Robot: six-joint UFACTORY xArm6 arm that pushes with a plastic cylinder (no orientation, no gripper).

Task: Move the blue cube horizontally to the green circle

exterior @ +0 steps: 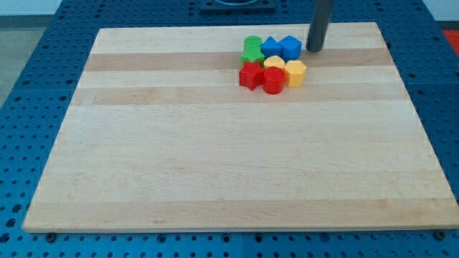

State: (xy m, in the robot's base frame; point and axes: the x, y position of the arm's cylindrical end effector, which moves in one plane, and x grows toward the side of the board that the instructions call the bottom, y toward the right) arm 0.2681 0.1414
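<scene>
Bright, even light; soft shadows.

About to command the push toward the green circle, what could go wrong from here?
1. The blue cube touches another blue block, so pushing from my tip likely drags it too.
2. The yellow blocks sit just below and may scatter.
3. The green pieces could be shoved away.

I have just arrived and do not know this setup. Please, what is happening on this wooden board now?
A robot arm ending in a dark rod is working on a wooden board. My tip rests just to the view's right of the blue cube, close to it. The blocks sit in one tight cluster near the view's top: two green blocks, another blue block, a red star-like block, a red block and two yellow blocks. The cube is not yet beside the green blocks.
</scene>
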